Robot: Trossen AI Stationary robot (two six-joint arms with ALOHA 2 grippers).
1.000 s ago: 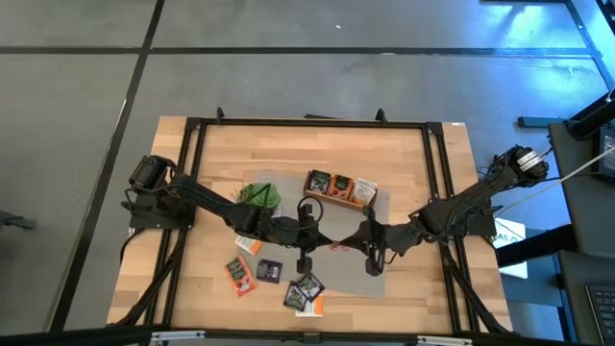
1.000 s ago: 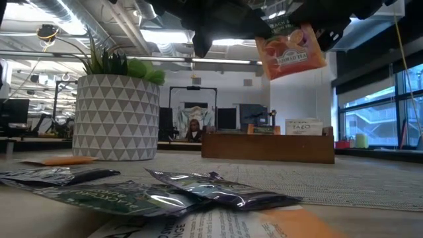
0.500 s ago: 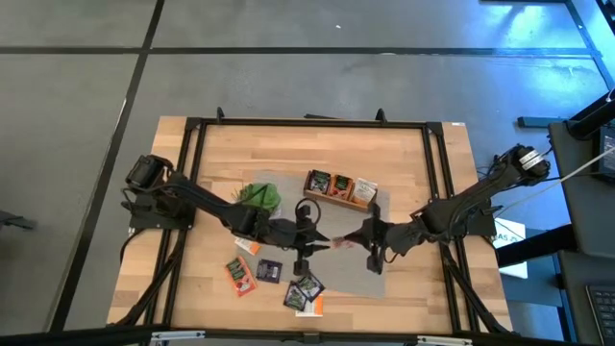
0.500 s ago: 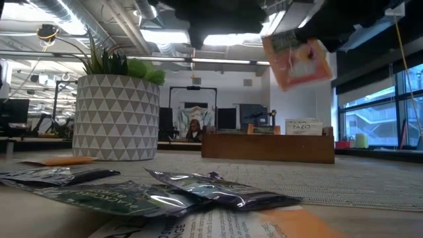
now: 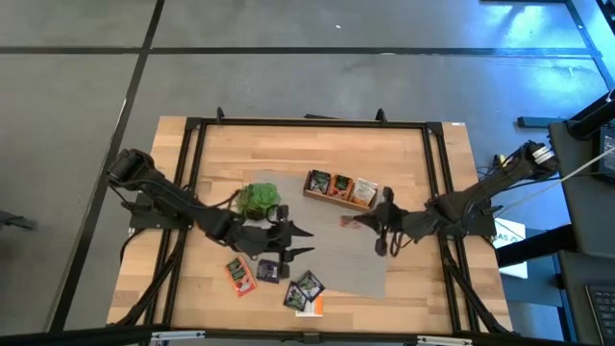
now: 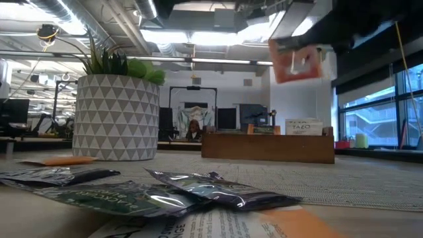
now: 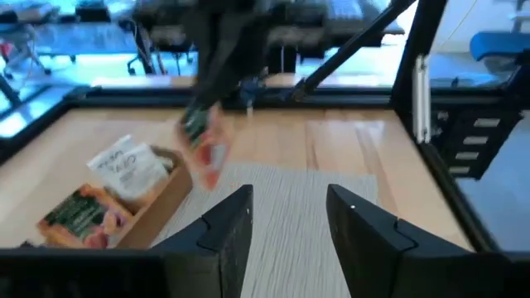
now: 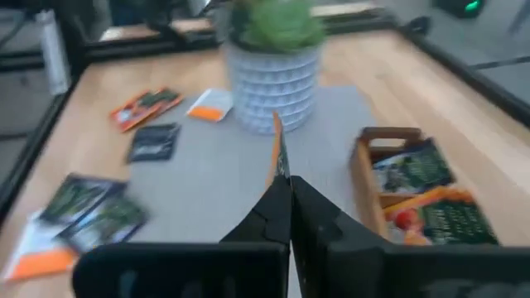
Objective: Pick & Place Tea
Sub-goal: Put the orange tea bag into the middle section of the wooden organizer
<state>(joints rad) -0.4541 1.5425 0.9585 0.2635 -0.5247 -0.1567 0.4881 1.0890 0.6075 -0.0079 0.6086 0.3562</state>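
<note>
An orange-red tea sachet hangs in the air above the grey mat, just near of the wooden box, with my right gripper shut on it. The box holds several sachets standing in its compartments. My left gripper is open and holds nothing, left of the mat's middle; the left wrist view shows its fingers apart. Loose tea sachets lie flat on the table and on the mat's near left corner. My right gripper pinches the orange-red sachet by one edge between its two fingers. The fingers come from the table's right, slanting a little down. The sachet sticks out beyond the fingertips toward the table's left, seen edge-on in the right wrist view, and is lifted clear of the mat.
A potted green plant in a white patterned pot stands at the mat's far left corner, close to my left arm. A black frame runs round the table. Bare mat lies between the two grippers.
The two grippers met over the mat's middle with the orange-red sachet between them. My left gripper has opened, let go and drawn back toward the table's left edge. My right gripper, still shut on the sachet, has carried it toward the right and far side, nearer the box.
</note>
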